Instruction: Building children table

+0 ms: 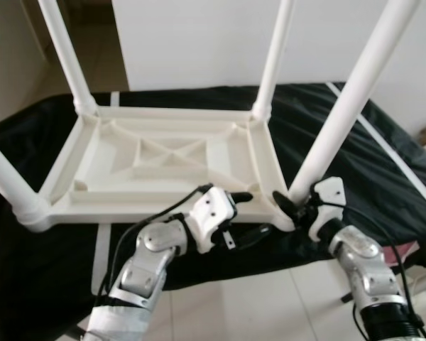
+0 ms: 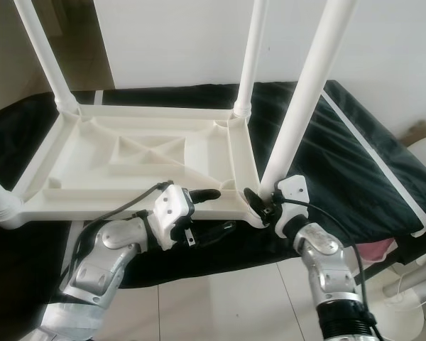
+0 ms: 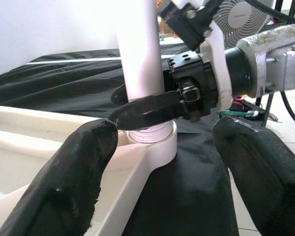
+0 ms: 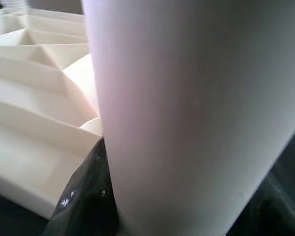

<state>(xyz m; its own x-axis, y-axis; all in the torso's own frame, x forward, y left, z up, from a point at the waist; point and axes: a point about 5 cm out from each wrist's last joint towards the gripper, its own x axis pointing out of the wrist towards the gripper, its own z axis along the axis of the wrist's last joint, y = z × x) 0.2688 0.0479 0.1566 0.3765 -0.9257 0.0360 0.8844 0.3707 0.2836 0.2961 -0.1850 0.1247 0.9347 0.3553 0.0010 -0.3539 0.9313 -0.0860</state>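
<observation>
Black cloth [image 1: 383,170], table leg [image 1: 341,121] within right jaws [image 1: 290,207]

**Both my grippers at the near right corner of the upturned table**

A white plastic table [image 1: 163,160] lies upside down on a black cloth [image 1: 383,163], four legs pointing up. My right gripper [image 1: 287,206] grips the base of the near right leg [image 1: 341,117], fingers closed around it just above its socket. My left gripper [image 1: 245,197] rests at the table's near rim, just beside that corner, one black finger reaching along the edge.
</observation>
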